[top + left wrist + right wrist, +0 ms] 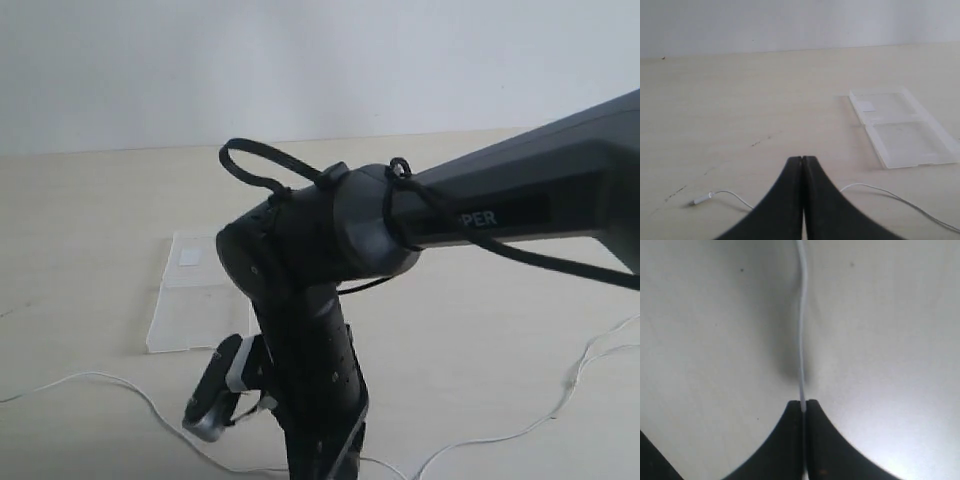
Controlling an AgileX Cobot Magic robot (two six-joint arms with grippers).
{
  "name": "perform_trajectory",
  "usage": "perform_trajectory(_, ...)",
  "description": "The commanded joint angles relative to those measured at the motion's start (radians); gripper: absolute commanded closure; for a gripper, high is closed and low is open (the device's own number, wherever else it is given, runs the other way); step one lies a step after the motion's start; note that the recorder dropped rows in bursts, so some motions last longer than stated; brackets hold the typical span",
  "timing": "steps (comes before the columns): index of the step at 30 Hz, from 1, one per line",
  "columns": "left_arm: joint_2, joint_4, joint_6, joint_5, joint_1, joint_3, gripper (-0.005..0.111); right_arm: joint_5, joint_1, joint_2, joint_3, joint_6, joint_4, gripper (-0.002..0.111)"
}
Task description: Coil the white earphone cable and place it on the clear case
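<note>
Thin, limp white earphone cable (801, 340)

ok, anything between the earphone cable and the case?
Nothing visible. In the left wrist view only bare table lies between the cable and the case. The right gripper is shut on the cable. An arm hides part of the exterior view.
</note>
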Motion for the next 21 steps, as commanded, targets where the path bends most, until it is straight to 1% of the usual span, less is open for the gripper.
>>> perform_trajectory(1, -0.006, -0.012, 0.001, -0.011, 0.002, 0.001, 0.107, 0.034, 0.001, -0.067, -0.122, 0.029, -0.036, 0.108)
perform_trajectory(5, -0.006, -0.012, 0.001, -0.011, 0.002, 0.001, 0.107, 0.034, 0.001, -0.168, -0.274, 0.038, -0.042, 0.108)
perform_trajectory(12, -0.006, -0.012, 0.001, -0.011, 0.002, 0.001, 0.107, 0.034, 0.001, -0.339, -0.606, 0.038, -0.055, 0.108)
perform_trajectory(18, -0.006, -0.012, 0.001, -0.011, 0.002, 0.001, 0.107, -0.001, 0.001, -0.418, -0.83, 0.048, -0.164, 0.108)
perform_trajectory(21, -0.006, -0.012, 0.001, -0.011, 0.002, 0.001, 0.107, -0.01, 0.001, -0.433, -0.937, 0.053, -0.168, 0.108)
